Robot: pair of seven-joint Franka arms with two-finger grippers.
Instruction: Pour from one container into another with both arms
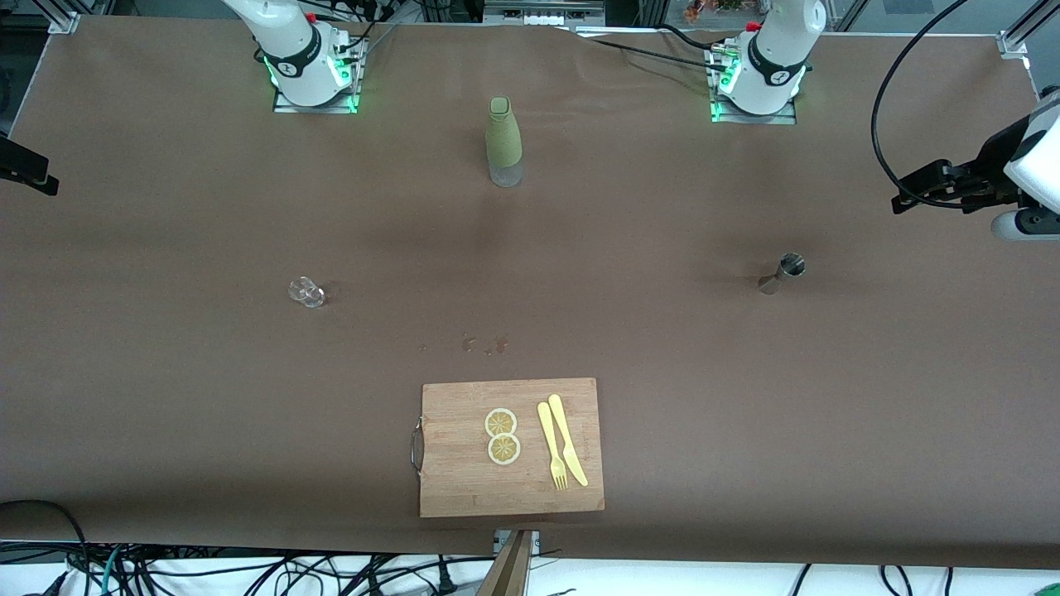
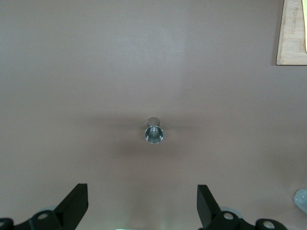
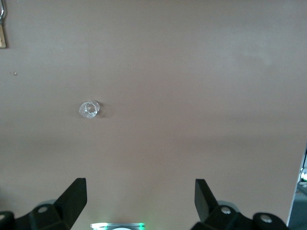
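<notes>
Front view: the steel jigger (image 1: 782,274) stands on the desk (image 1: 166,397) toward the left arm's end, the faceted glass cup (image 1: 307,291) toward the right arm's. Left wrist view: the left gripper (image 2: 142,211), jaws spread, hangs high above the desk. Right wrist view: the right gripper (image 3: 141,203), jaws spread, hangs high above the desk.

The cutting board (image 2: 292,33) (wooden) is cut off at the left wrist view's edge.
</notes>
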